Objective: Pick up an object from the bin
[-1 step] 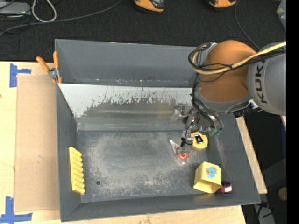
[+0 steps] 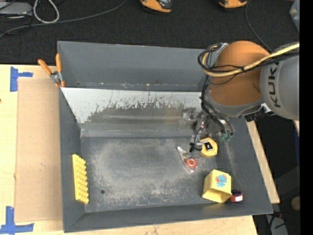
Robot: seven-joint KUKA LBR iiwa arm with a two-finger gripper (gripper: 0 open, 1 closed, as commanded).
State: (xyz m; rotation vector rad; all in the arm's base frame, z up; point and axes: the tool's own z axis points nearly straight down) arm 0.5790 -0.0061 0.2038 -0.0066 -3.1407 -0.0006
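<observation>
Orange wrist cover [image 2: 234,77] hangs over the bin [image 2: 122,180]; the gripper [image 2: 195,148], jaws unreadable, hovers by a small red-and-clear piece [image 2: 190,163] beside a yellow disc [image 2: 209,148]. Best to centre squarely over that piece, clear of the disc.

background: dark floor [image 2: 122,23] | top-left: white cable loop [image 2: 47,14] | top edge: 2 orange-and-black shoes [image 2: 155,0]

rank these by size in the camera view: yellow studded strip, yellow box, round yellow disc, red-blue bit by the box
1. strip and box: the strip is longer and the box bulkier, so they are too close to rank
2. disc
3. red-blue bit
</observation>
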